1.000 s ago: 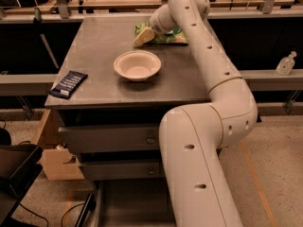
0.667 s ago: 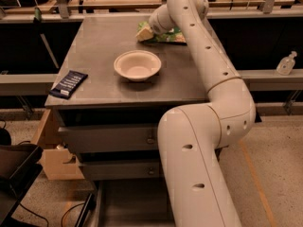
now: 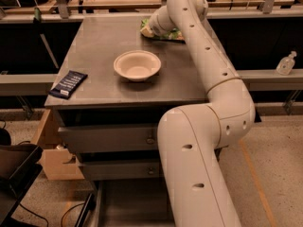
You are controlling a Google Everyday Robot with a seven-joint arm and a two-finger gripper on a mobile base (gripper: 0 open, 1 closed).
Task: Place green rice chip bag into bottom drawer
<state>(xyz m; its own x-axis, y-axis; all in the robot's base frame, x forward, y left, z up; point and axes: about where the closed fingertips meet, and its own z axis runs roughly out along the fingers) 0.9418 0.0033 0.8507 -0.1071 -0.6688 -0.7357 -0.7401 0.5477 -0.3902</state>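
The green rice chip bag [image 3: 174, 34] lies at the far edge of the grey cabinet top [image 3: 104, 41], mostly hidden behind my arm. My gripper [image 3: 148, 28] is at the bag's left end, low over the top and touching or very near the bag. The bottom drawer [image 3: 135, 205] is pulled out at floor level under the two closed drawer fronts, with its grey tray showing left of my arm.
A cream bowl [image 3: 137, 65] sits mid-top. A dark navy packet [image 3: 68, 83] lies at the front left corner. My white arm [image 3: 208, 141] covers the cabinet's right side. A cardboard box [image 3: 52, 150] stands at left and a clear bottle [image 3: 286, 63] on the right shelf.
The end of my arm has shifted slightly at the bag, toward the back of the top. The bag's left end has been drawn in to the right; the bowl and packet stay where they were.
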